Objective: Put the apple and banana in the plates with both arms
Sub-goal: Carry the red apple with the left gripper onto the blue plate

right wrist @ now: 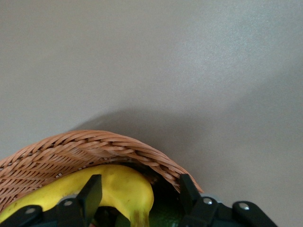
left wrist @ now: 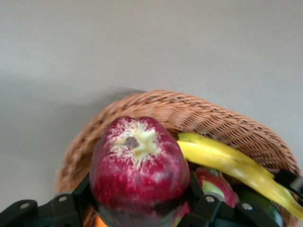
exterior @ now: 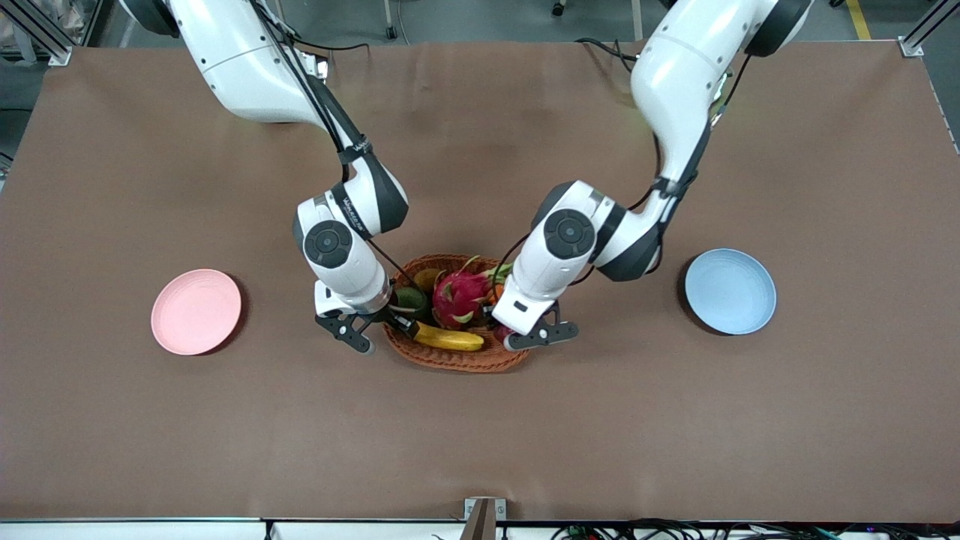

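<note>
Brown table [exterior: 480, 435], pink plate [exterior: 196, 311], wicker basket [exterior: 457, 358], blue plate [exterior: 730, 291]

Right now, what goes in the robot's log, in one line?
left gripper: shut on apple | right gripper: fingers around banana | basket | plates bare

light: even, bright overhead | shadows: soft beside basket [exterior: 457, 352] | wrist views: foreground blurred

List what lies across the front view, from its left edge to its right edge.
pink plate → right gripper → banana → dragon fruit → left gripper → blue plate
</note>
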`<control>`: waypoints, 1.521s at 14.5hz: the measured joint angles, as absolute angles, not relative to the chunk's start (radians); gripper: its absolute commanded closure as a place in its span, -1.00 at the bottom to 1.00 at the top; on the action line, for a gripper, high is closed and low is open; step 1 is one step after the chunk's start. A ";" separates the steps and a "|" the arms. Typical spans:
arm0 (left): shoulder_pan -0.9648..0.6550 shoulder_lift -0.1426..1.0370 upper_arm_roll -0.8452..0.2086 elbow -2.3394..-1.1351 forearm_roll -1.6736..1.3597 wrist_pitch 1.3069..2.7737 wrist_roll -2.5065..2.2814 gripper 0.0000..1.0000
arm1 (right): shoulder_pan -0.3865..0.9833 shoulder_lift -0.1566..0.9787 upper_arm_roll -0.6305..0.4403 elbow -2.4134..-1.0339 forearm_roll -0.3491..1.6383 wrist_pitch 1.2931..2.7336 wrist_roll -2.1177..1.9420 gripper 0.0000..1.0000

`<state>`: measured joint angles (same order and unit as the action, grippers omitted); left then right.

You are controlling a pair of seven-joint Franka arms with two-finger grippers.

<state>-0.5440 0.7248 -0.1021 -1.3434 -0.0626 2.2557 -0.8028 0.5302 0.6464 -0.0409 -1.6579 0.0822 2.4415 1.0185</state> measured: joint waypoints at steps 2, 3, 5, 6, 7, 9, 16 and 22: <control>-0.492 0.636 -0.099 -1.343 -0.062 2.107 -0.716 0.33 | 0.532 0.646 -0.041 -1.658 0.082 2.440 1.018 -0.35; -0.458 0.594 -0.098 -1.345 -0.062 2.035 -0.663 0.33 | 0.532 0.646 -0.041 -1.658 0.082 2.440 1.018 -0.37; -0.373 0.512 -0.098 -1.374 -0.061 1.931 -0.549 0.33 | 0.532 0.646 -0.042 -1.657 0.082 2.439 1.018 -0.39; -0.330 0.471 -0.099 -1.409 -0.061 1.909 -0.488 0.33 | 0.532 0.646 -0.042 -1.655 0.082 2.434 1.018 -0.42; -0.290 0.432 -0.099 -1.455 -0.061 1.899 -0.433 0.33 | 0.532 0.646 -0.042 -1.652 0.082 2.423 1.018 -0.45; -0.232 0.364 -0.100 -1.561 -0.061 1.896 -0.349 0.33 | 0.534 0.646 -0.041 -1.643 0.082 2.401 1.018 -0.47; -0.034 0.268 -0.099 -1.840 -0.061 1.973 -0.090 0.33 | 0.547 0.646 -0.041 -1.611 0.082 2.331 1.015 -0.54; 0.056 0.308 -0.100 -1.944 -0.023 2.086 -0.037 0.33 | 0.559 0.646 -0.040 -1.610 0.082 2.327 1.016 -0.17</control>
<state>0.0564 0.3080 -0.0996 -1.9440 -0.0227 2.0860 -0.0371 0.5588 0.6464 -0.0400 -1.6103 0.0816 2.3267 1.0158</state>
